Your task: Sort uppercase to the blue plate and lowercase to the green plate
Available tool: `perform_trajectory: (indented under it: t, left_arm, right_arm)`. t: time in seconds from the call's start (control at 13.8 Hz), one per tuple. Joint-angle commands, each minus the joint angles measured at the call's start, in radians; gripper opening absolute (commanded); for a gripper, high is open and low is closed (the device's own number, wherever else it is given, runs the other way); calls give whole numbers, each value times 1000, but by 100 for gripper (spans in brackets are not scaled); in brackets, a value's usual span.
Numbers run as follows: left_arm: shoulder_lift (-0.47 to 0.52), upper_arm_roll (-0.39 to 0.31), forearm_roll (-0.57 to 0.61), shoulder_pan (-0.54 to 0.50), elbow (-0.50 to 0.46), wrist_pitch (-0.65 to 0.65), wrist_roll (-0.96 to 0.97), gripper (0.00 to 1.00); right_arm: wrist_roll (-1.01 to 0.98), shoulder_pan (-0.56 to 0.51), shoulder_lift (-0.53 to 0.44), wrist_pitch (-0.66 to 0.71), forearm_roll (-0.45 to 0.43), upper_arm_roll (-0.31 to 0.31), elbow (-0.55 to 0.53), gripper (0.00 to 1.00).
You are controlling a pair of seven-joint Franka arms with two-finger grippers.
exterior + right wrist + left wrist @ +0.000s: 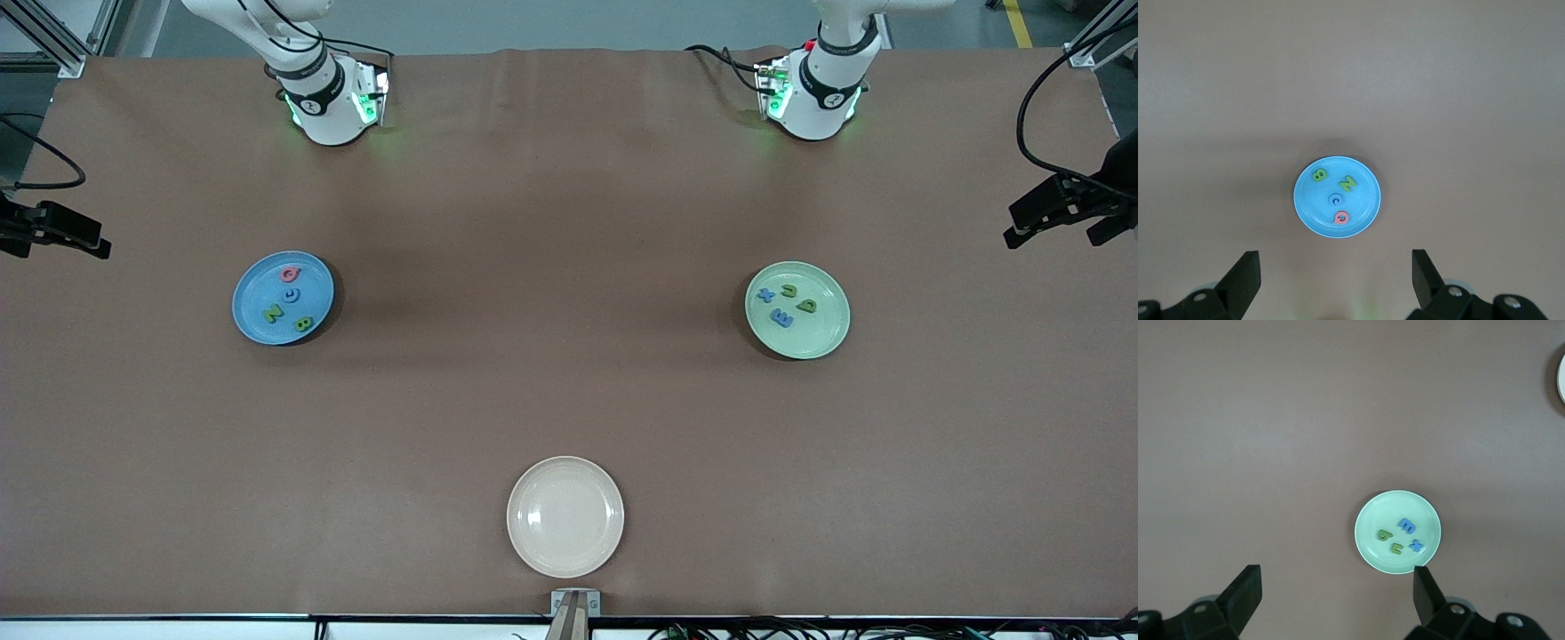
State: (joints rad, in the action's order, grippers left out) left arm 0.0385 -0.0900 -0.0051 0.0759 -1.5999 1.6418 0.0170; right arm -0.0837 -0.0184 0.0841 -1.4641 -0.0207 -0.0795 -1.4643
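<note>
Nearest the front camera, on the brown bench: cream-white plate, bare, midway between the two arms' ends. Farther from the camera, toward the right arm's end: blue plate carrying all four uppercase letters, namely pinkish-red Q, blue C just beside it, green N and green B, the B nearest the camera and the Q farthest. Same four seen from the right wrist view on the same plate: B, N, C, Q. Toward the left arm's end, about as far from the camera as the blue plate: green plate with all four lowercase letters, namely blue x, green u, green b and blue m, clustered close together in the half of the plate farther from the camera. Same cluster in the left wrist view on that plate: m, b, u, x. Left gripper raised high above the bench, fingers spread wide with nothing between them, waiting. Right gripper likewise raised, fingers spread wide and holding nothing, also waiting.
</note>
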Motion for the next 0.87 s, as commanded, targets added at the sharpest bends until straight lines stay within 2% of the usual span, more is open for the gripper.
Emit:
perform_trajectory:
  t: [0.0,0.14,0.29,0.58,0.72,0.8]
  left_arm:
    - [1,-5,-3,1,11,-2,-25,100]
    - [3,-5,-4,-4,11,-2,-25,100]
    - [3,-5,-4,-5,11,-2,-25,100]
    - [3,-5,-4,-7,9,-2,-25,100]
    - [3,-5,-4,-7,9,-2,-25,100]
    - [3,-5,-4,-5,11,-2,-25,100]
  right_arm:
    - [1,-17,-64,-9,19,20,-60,100]
    - [2,44,-90,-9,16,-14,-73,100]
    - [2,55,-92,-7,16,-36,-74,100]
    - [1,23,-90,-12,18,-26,-85,100]
    - [1,-12,-92,-13,18,18,-85,100]
    - [1,-14,-92,-13,18,18,-85,100]
